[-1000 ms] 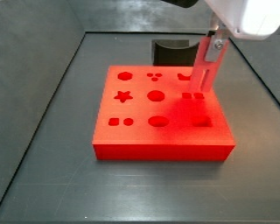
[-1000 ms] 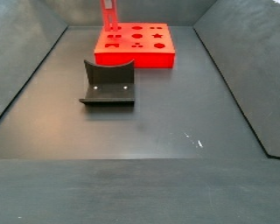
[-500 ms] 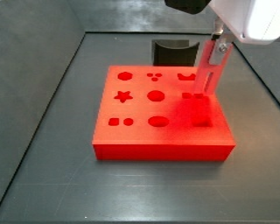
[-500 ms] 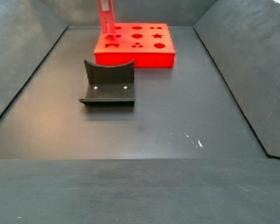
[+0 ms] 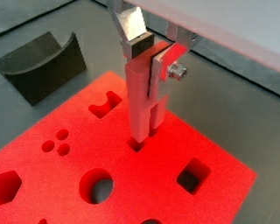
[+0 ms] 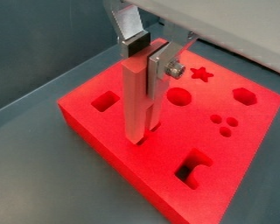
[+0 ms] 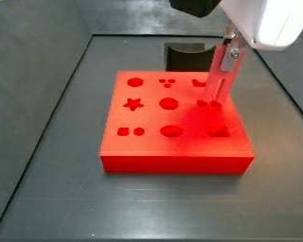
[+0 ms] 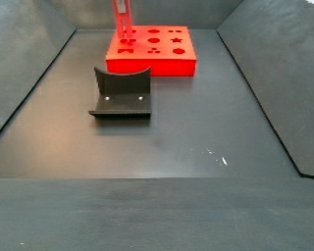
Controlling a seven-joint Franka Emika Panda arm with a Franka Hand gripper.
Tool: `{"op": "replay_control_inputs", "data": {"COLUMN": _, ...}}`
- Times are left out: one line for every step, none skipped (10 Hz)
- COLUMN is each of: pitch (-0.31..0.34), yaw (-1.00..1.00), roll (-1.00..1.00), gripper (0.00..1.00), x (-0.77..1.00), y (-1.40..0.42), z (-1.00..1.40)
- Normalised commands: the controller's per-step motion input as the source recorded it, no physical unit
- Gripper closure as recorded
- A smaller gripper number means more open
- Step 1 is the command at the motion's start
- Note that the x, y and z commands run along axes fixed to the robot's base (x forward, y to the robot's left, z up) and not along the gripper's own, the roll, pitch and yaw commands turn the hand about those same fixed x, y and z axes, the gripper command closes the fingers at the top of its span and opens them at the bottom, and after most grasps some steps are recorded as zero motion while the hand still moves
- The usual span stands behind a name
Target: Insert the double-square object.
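Observation:
The double-square object (image 5: 143, 101) is a slim red peg held upright between my gripper's (image 5: 150, 61) silver fingers (image 5: 130, 33). The gripper is shut on its upper end. The peg's lower end hovers just above the top face of the big red block (image 5: 60, 179) at a pair of small holes. The peg (image 6: 137, 96), gripper (image 6: 150, 59) and block (image 6: 230, 171) also show in a wrist view. In both side views the peg (image 7: 220, 80) (image 8: 119, 20) stands over the block (image 7: 161, 142) (image 8: 157, 61), with the gripper (image 7: 230, 49) at its top.
The block has several shaped holes, among them a star (image 6: 202, 74), a hexagon (image 6: 244, 94) and a square (image 5: 192, 177). A dark grey curved holder (image 8: 123, 94) (image 5: 43, 63) stands on the floor beside the block. Dark walls (image 8: 271, 108) slope up round the bin floor.
The gripper and the peg have shifted slightly down over the block's right part. The grip on the peg is unchanged.

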Motion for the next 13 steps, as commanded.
{"op": "replay_control_inputs", "data": {"pitch": 0.000, "yaw": 0.02, "roll": 0.00, "gripper": 1.00, "x": -0.08, "y": 0.00, "z": -0.06}}
{"op": "replay_control_inputs", "data": {"pitch": 0.000, "yaw": 0.01, "roll": 0.00, "gripper": 1.00, "x": -0.11, "y": 0.00, "z": -0.08}}
{"op": "replay_control_inputs", "data": {"pitch": 0.000, "yaw": 0.02, "roll": 0.00, "gripper": 1.00, "x": -0.06, "y": 0.00, "z": -0.09}}
{"op": "replay_control_inputs", "data": {"pitch": 0.000, "yaw": 0.05, "roll": 0.00, "gripper": 1.00, "x": -0.05, "y": 0.00, "z": -0.10}}
{"op": "replay_control_inputs", "data": {"pitch": 0.000, "yaw": 0.11, "roll": 0.00, "gripper": 1.00, "x": 0.00, "y": 0.00, "z": -0.10}}
{"op": "replay_control_inputs", "data": {"pitch": 0.000, "yaw": 0.12, "roll": 0.00, "gripper": 1.00, "x": 0.13, "y": -0.03, "z": -0.11}}
{"op": "replay_control_inputs", "data": {"pitch": 0.000, "yaw": 0.13, "roll": 0.02, "gripper": 1.00, "x": 0.03, "y": -0.02, "z": -0.10}}
{"op": "replay_control_inputs", "data": {"pitch": 0.000, "yaw": 0.13, "roll": 0.05, "gripper": 1.00, "x": 0.00, "y": -0.08, "z": -0.10}}
{"op": "replay_control_inputs", "data": {"pitch": 0.000, "yaw": 0.11, "roll": 0.07, "gripper": 1.00, "x": 0.00, "y": -0.10, "z": -0.14}}
{"op": "replay_control_inputs", "data": {"pitch": 0.000, "yaw": 0.00, "roll": 0.10, "gripper": 1.00, "x": 0.00, "y": -0.02, "z": -0.42}}
{"op": "replay_control_inputs", "data": {"pitch": 0.000, "yaw": -0.09, "roll": 0.09, "gripper": 1.00, "x": 0.00, "y": -0.03, "z": -0.60}}
{"op": "replay_control_inputs", "data": {"pitch": -0.046, "yaw": -0.14, "roll": 0.09, "gripper": 1.00, "x": 0.00, "y": -0.03, "z": -0.67}}
{"op": "replay_control_inputs", "data": {"pitch": -0.040, "yaw": -0.15, "roll": 0.09, "gripper": 1.00, "x": 0.02, "y": -0.02, "z": -0.66}}
